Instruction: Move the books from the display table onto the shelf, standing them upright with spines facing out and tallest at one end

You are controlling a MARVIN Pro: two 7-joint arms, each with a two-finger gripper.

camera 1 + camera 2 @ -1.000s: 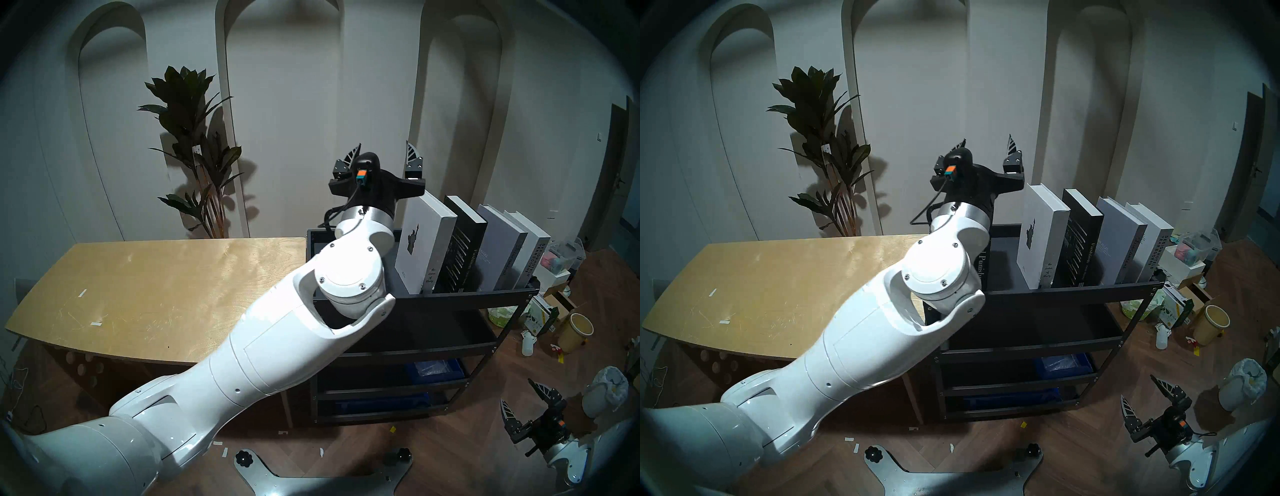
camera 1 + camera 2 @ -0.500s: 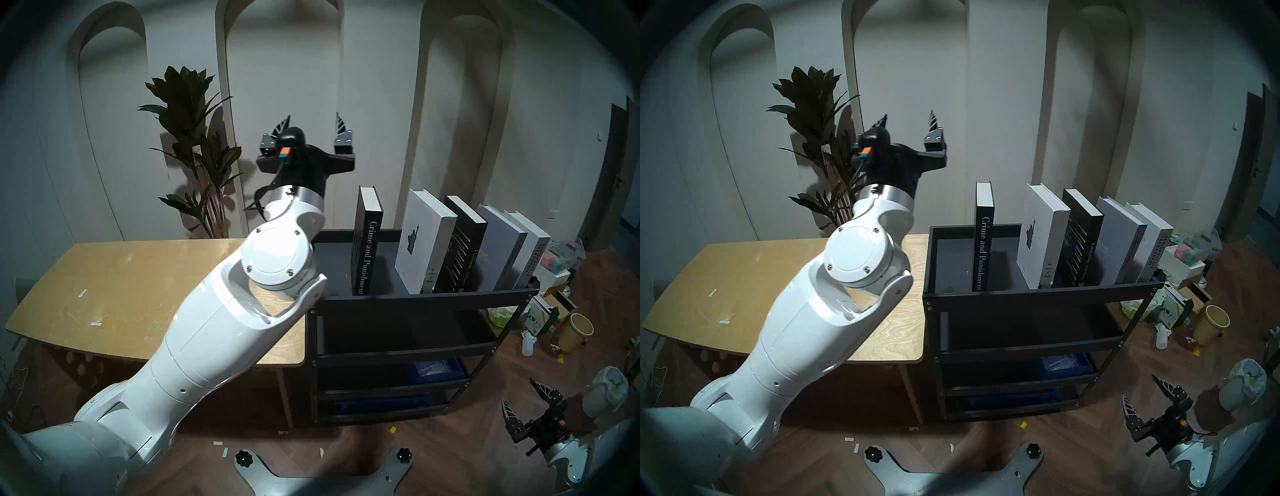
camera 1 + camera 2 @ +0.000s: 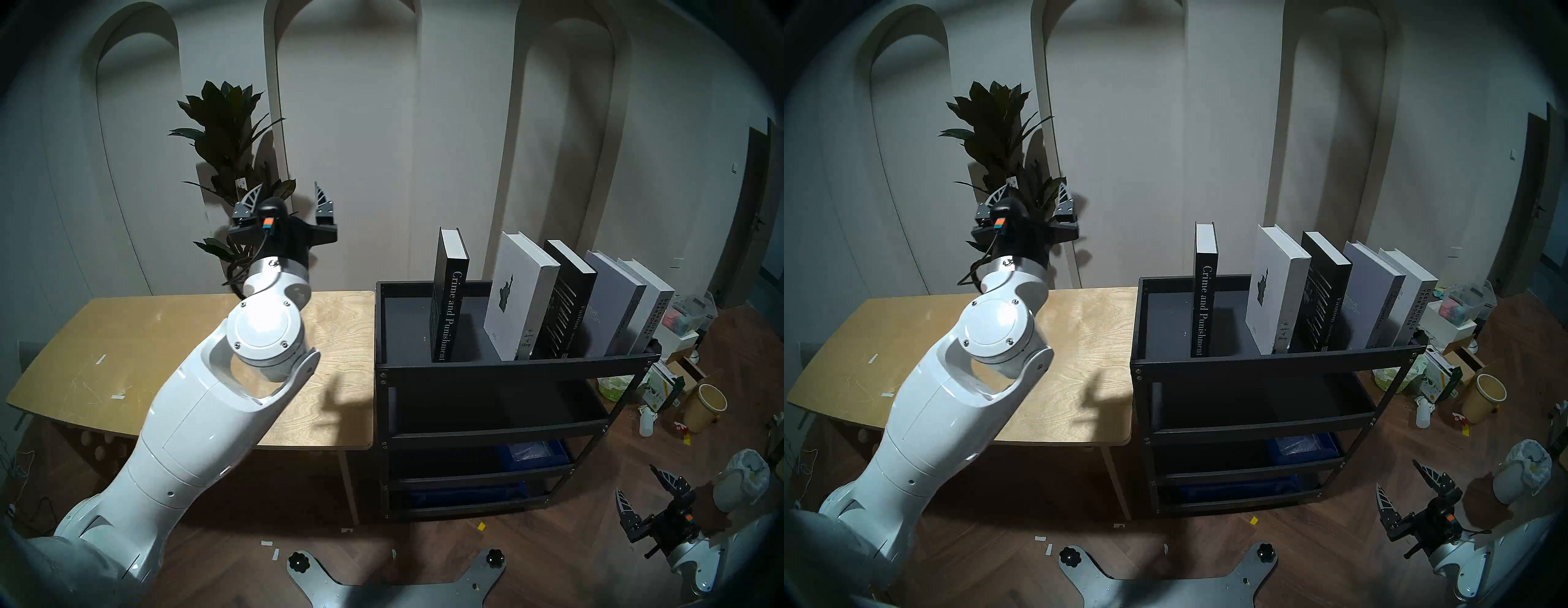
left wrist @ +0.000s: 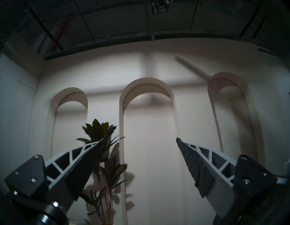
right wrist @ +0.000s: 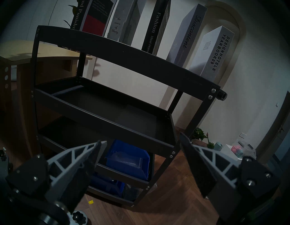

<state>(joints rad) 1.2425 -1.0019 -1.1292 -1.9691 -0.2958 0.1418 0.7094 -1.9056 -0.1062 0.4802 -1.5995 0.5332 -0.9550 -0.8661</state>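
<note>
- The black metal multi-tier shelf [image 3: 509, 365] stands just right of the light plywood-topped display table [image 3: 127, 361], whose top is bare of books.
- Five hardcovers stand on the top tier, spines toward the near side: the black "Crime and Punishment" book [image 3: 450, 305] upright and apart at the left; then the white Statue of Liberty book [image 3: 515, 297], the black "Fashion" book [image 3: 568, 301], the grey "Discontent" book [image 3: 611, 305] and the white "Design Hotels Yearbook" book [image 3: 651, 310], also upright.
- The left gripper [image 3: 288, 193] hangs above the table's far edge before a dark-leaved potted plant [image 3: 229, 127], fingers spread, empty.
- The right gripper [image 3: 638, 484] rests low at the near right, fingers spread, empty.
</note>
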